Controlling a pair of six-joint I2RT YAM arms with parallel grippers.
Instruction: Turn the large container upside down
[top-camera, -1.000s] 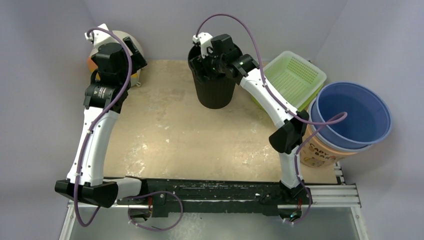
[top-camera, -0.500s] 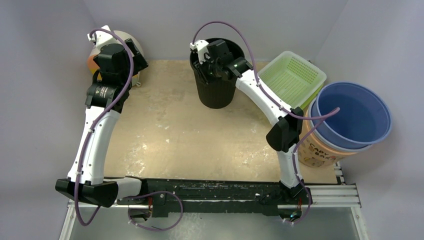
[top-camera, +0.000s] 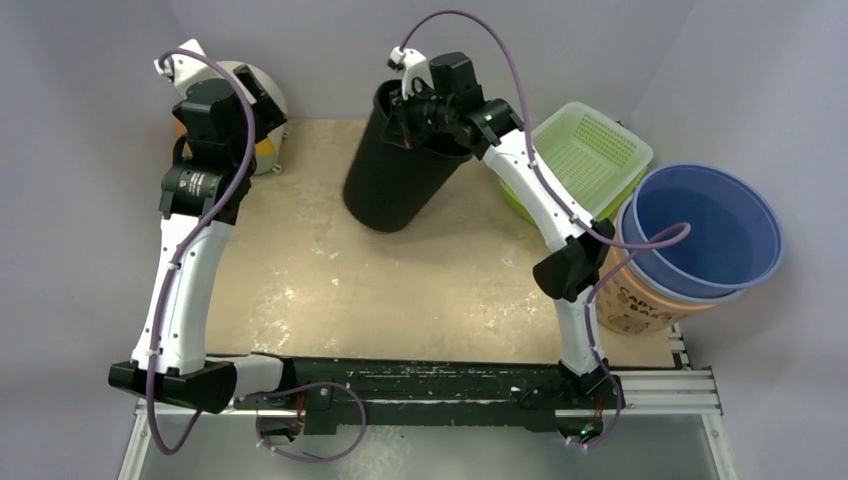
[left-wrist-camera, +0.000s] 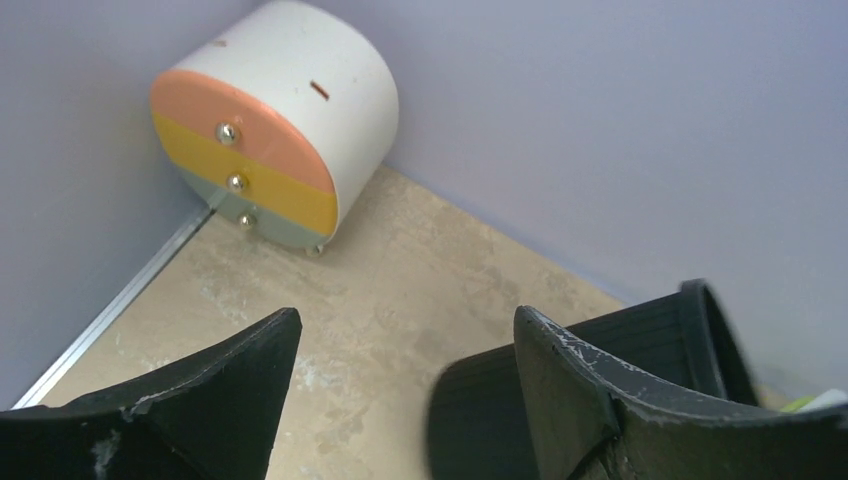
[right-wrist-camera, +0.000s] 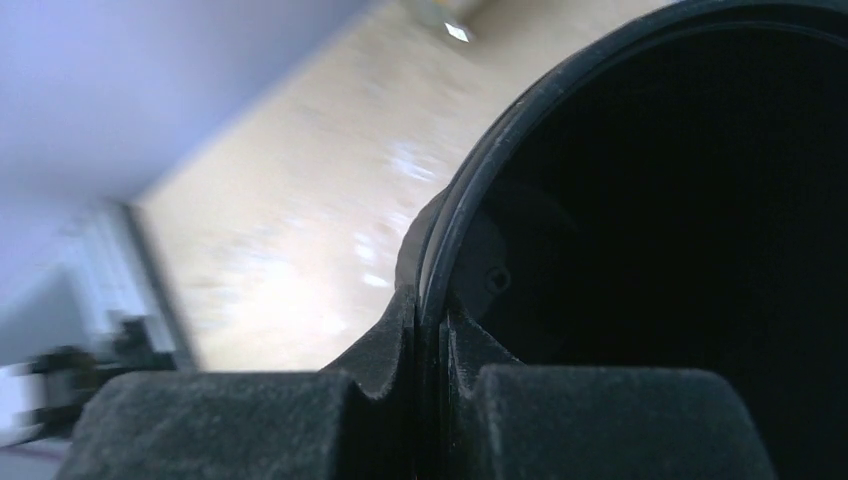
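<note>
One large container is in play, a black ribbed bin (top-camera: 392, 165). It sits tilted over the far middle of the table (top-camera: 330, 290), its mouth up and toward the back, its base swung toward the near left. I cannot tell from any view whether the base touches the tabletop.

My right gripper (right-wrist-camera: 432, 340) is clamped on the bin's rim. In the right wrist view the rim runs straight up between the two fingers (right-wrist-camera: 225, 425), one pad on the outer wall and the other inside the dark mouth, with the gap narrowed to the rim's thickness. From above, that grip is at the lower left part of the rim, and the rest of the bin hangs down and left of it.

My left gripper (left-wrist-camera: 405, 330) is spread wide and holds nothing. It is raised near the far left corner, and the bin's ribbed wall shows just behind its right-hand finger, apart from it.

A white drum-shaped drawer unit (left-wrist-camera: 270, 150) with orange, yellow and grey fronts stands in that far left corner. Right of the bin are a green perforated basket (top-camera: 590, 150) and a blue tub (top-camera: 710, 235) nested in a printed bucket (top-camera: 640, 305).
</note>
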